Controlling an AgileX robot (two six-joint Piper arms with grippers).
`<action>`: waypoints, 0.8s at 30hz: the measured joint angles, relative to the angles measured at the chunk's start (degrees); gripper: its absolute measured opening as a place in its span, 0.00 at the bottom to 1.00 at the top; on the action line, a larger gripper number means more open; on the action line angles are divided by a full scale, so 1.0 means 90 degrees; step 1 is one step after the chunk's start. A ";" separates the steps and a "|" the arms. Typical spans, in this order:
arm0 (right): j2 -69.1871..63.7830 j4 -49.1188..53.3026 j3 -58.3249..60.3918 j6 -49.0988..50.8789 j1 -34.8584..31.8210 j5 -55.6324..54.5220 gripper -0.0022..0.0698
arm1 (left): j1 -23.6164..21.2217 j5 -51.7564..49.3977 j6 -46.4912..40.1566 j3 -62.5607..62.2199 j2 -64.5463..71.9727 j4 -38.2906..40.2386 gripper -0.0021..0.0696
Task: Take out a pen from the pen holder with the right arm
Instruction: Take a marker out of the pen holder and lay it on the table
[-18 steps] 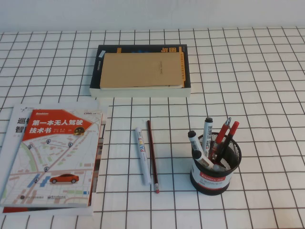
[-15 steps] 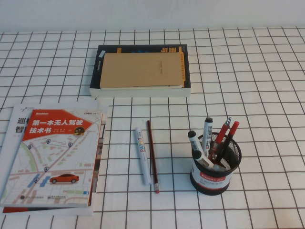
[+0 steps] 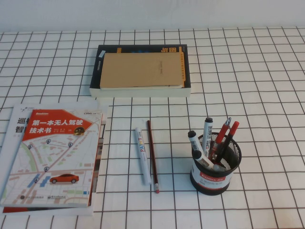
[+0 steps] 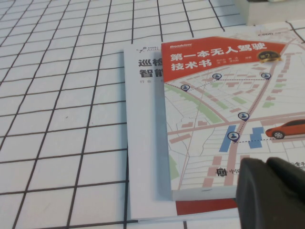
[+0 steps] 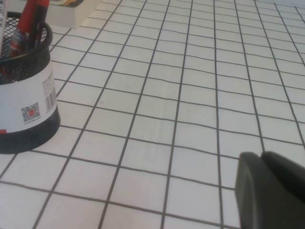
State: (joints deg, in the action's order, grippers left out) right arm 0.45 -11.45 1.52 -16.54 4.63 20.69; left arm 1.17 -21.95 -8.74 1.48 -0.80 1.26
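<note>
Unmoved: right gripper closed near pen holder, left gripper in front of book.

1 pen holder; 5 pens inside; 1 loose marker; 1 pencil; 4 books; 2 grippers: left gripper, right gripper.

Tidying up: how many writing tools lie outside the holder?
2: white marker and red pencil, side by side left of the pen holder; left gripper in front of the map book, right gripper beside the pen holder.
</note>
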 joint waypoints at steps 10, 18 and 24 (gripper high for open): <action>0.0000 0.0000 0.0000 0.0000 0.0000 -0.0012 0.01 | 0.0000 0.0000 0.0000 0.0000 0.0000 0.0000 0.02; 0.0000 -0.0129 0.0000 0.0000 0.0000 -0.0035 0.01 | 0.0000 0.0000 0.0000 0.0000 0.0000 0.0000 0.02; 0.0000 -0.1052 0.0000 0.0000 0.0000 -0.0348 0.01 | 0.0000 0.0000 0.0000 0.0000 0.0000 0.0000 0.02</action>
State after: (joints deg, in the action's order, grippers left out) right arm 0.45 -20.92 1.52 -16.54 4.63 17.56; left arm 1.17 -21.95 -8.74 1.48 -0.80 1.26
